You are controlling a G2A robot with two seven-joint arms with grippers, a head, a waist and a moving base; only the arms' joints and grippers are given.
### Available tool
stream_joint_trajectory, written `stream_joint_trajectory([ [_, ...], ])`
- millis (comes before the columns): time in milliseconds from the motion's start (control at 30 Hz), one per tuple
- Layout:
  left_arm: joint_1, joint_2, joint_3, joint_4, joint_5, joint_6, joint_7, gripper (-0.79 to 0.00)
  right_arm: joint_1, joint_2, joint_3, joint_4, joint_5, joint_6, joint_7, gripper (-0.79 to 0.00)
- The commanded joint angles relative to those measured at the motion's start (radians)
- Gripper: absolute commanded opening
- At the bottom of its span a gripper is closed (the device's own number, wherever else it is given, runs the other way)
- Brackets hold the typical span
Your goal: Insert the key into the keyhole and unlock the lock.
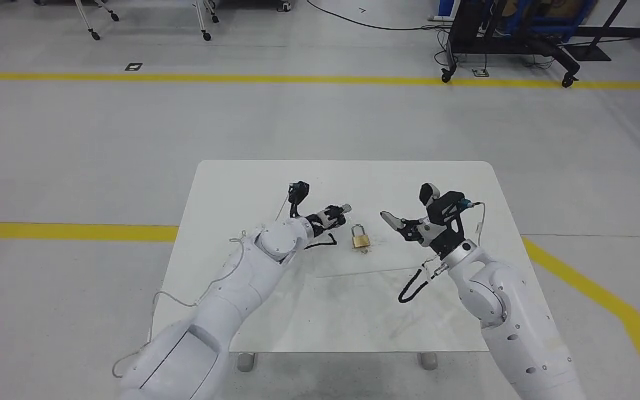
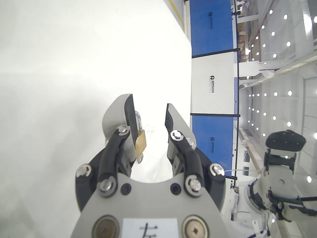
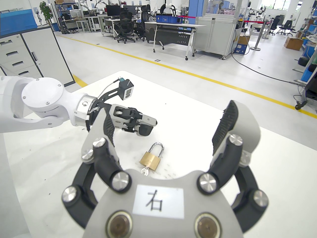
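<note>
A white surface stands on a pale grey floor crossed by 2 yellow lines. A dark wheeled frame stands beyond the far line. Farther off are a drawer cabinet, black office chairs, a blue crate, a cardboard box, and blue and white panels.

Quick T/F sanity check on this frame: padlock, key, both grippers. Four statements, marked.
1. The padlock lies on the table between the left gripper and the right gripper. True.
2. The right gripper holds the key. False: it is open and empty; the key sits at the padlock's base.
3. The left gripper is open. True.
4. The shackle is swung open. False: both its legs look seated in the body.
</note>
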Motion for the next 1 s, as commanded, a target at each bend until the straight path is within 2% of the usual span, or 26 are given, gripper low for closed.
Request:
stream_joint_trajectory([
  [0,0.033,0.022,-0.025,-0.056,0.035,-0.044,0.032,-0.453,0.0,0.0,0.0,0.0,0.0,0.0,0.0,0.0],
  [33,0.057,0.036,-0.04,-0.095,0.063,-0.064,0.05,-0.413,0.0,0.0,0.0,0.0,0.0,0.0,0.0,0.0],
  [67,0.084,0.051,-0.053,-0.141,0.103,-0.084,0.069,-0.228,0.0,0.0,0.0,0.0,0.0,0.0,0.0,0.0],
  [100,0.115,0.066,-0.068,-0.192,0.15,-0.096,0.089,-0.117,0.0,0.0,0.0,0.0,0.0,0.0,0.0,0.0],
  [133,0.149,0.083,-0.084,-0.25,0.205,-0.103,0.114,-0.034,0.0,0.0,0.0,0.0,0.0,0.0,0.0,0.0],
  [167,0.187,0.099,-0.101,-0.314,0.274,-0.103,0.149,0.0,0.0,0.0,0.0,0.0,0.0,0.0,0.0,0.0],
  [333,0.415,0.165,-0.191,-0.668,0.592,-0.05,0.318,0.0,0.0,0.0,0.0,0.0,0.0,0.0,0.0,0.0],
  [667,0.417,0.166,-0.193,-0.666,0.603,-0.041,0.326,0.0,-0.001,0.0,-0.001,0.002,0.0,0.004,-0.001,0.0],
  [733,0.442,0.166,-0.206,-0.692,0.638,-0.019,0.439,0.0,0.008,-0.002,0.001,0.008,-0.015,0.024,-0.026,0.0],
  [833,0.49,0.173,-0.236,-0.756,0.759,0.028,0.61,0.0,0.0,0.0,0.041,0.02,-0.033,0.046,-0.13,0.0],
  [967,0.566,0.185,-0.268,-0.846,0.957,0.144,0.781,0.0,-0.027,0.001,0.147,0.003,0.003,0.096,-0.366,0.0],
])
